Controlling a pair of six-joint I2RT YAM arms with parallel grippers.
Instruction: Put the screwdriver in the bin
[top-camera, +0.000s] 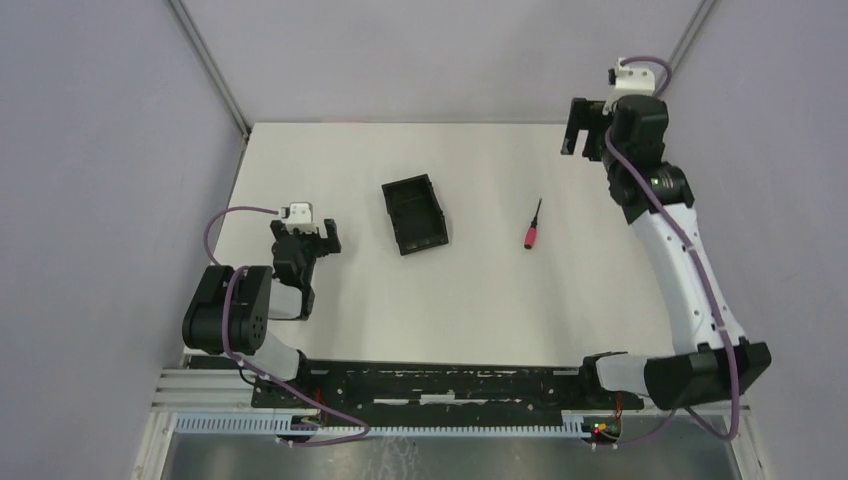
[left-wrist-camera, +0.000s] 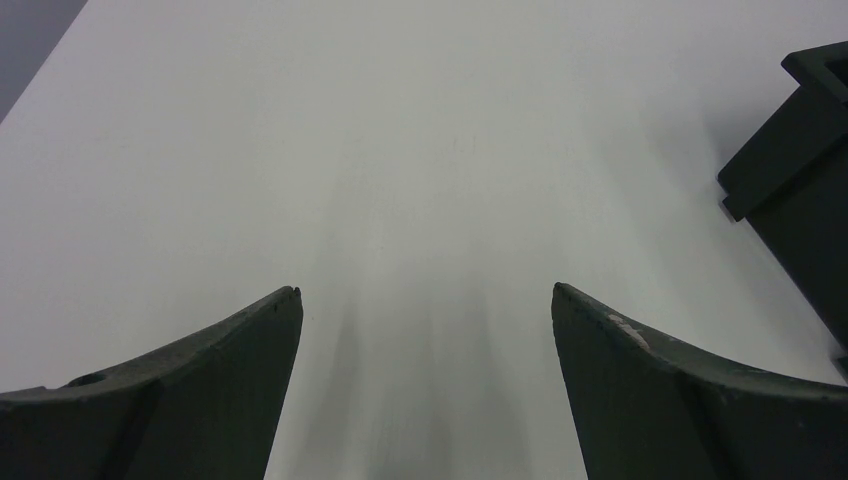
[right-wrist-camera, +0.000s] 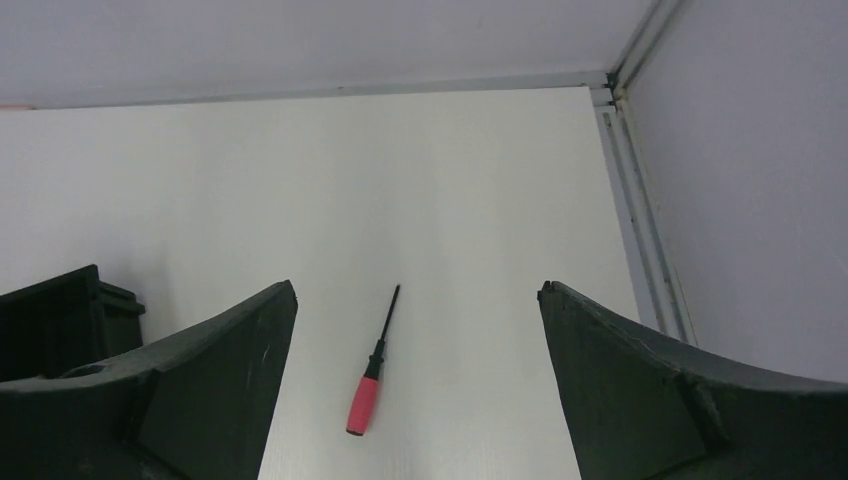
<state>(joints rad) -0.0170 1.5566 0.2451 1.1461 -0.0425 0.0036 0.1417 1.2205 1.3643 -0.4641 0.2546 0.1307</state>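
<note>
Screwdriver (top-camera: 532, 224) lies untouched on the surface (top-camera: 480, 300), well apart from the bin (top-camera: 392, 218), so we count nothing as done yet. Right gripper (right-wrist-camera: 417, 290) is spread wide and empty, raised near the far right corner. Left gripper (left-wrist-camera: 427, 290) is spread too, empty, beside the bin. We still have to grasp, carry and drop

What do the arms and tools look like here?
Both arms mix black joints with white covers, clearest on the right arm. A purple cable runs along each. Left tool and right tool have dark, curved, tapering fingers, with a white camera block at each wrist.
</note>
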